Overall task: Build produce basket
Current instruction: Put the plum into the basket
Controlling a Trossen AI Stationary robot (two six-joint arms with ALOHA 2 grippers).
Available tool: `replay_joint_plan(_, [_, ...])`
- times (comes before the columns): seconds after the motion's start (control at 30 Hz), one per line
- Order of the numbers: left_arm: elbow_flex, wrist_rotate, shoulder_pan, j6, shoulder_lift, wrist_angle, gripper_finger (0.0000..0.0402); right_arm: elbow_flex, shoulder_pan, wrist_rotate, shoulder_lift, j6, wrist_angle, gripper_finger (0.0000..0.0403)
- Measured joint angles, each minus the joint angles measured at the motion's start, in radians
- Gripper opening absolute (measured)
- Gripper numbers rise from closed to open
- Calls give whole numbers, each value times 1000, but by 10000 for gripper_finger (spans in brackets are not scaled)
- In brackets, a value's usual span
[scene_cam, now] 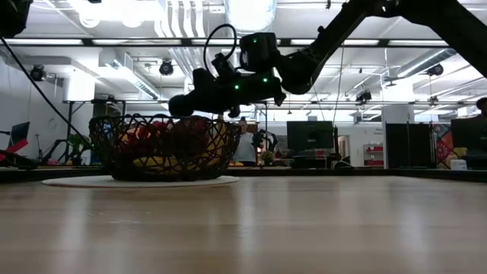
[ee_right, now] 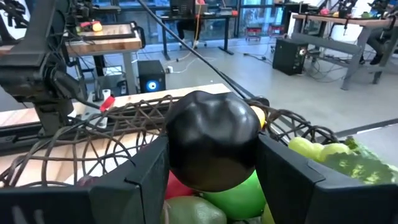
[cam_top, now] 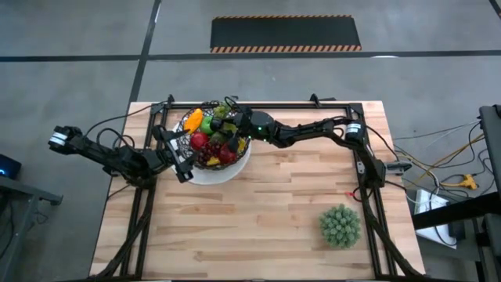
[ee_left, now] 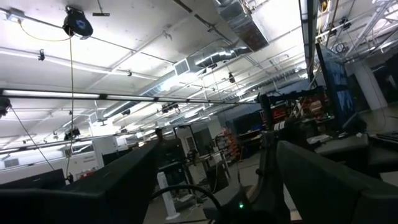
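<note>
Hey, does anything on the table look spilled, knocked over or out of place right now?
Nothing stands out. The basket sits upright on the plate with the produce inside, and the right gripper holds a dark plum over it.

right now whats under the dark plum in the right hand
The round dark plum, gripped by the right hand, sits above a green apple and a red fruit in the black wire basket; lower produce is covered.
</note>
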Motion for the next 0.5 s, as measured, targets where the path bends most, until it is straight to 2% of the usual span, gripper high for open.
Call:
replay_joint_plan(0.23, [0, 0, 0, 2, -2, 0, 303, 0, -1, 3, 4, -3, 2, 204])
replay_joint_plan(0.5, [0, 0, 0, 3, -1, 3, 303, 0, -1, 2, 7, 1, -1, 260])
